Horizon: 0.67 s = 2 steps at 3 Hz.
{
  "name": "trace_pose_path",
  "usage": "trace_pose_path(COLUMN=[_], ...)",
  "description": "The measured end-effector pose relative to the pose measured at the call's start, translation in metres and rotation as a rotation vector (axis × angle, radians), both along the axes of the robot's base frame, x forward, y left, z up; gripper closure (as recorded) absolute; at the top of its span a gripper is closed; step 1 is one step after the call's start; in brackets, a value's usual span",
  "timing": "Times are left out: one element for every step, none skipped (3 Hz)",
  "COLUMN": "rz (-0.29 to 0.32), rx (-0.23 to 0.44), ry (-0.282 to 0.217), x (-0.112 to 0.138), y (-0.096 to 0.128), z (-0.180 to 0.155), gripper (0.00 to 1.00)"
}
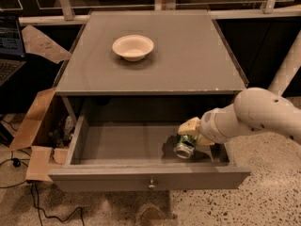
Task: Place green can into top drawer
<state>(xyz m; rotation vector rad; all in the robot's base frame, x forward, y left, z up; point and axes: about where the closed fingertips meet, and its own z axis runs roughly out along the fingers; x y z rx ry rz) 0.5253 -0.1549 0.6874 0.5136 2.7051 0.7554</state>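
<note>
The top drawer [141, 178] is pulled out wide, its grey front panel with a small round knob [151, 185] facing me. The green can [185, 145] lies tilted inside the drawer at its right end, silver end toward me, low over the drawer floor. My gripper [193, 134] reaches in from the right on a white arm and is shut on the green can, its cream fingers [189, 125] on either side of it. I cannot tell whether the can touches the floor.
A cream round bowl [133, 46] stands on the cabinet top [188, 60]. An open cardboard box [35, 135] sits on the floor left of the cabinet. A laptop [9, 46] is at the far left. Speckled floor lies in front.
</note>
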Motion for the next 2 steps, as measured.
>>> trace_pose_path(rz=[-0.005, -0.005], rx=[-0.027, -0.028], ry=[0.021, 0.021], x=[-0.003, -0.003], y=[-0.0042, -0.0042], z=[-0.0126, -0.0127], gripper=[1.0, 0.81])
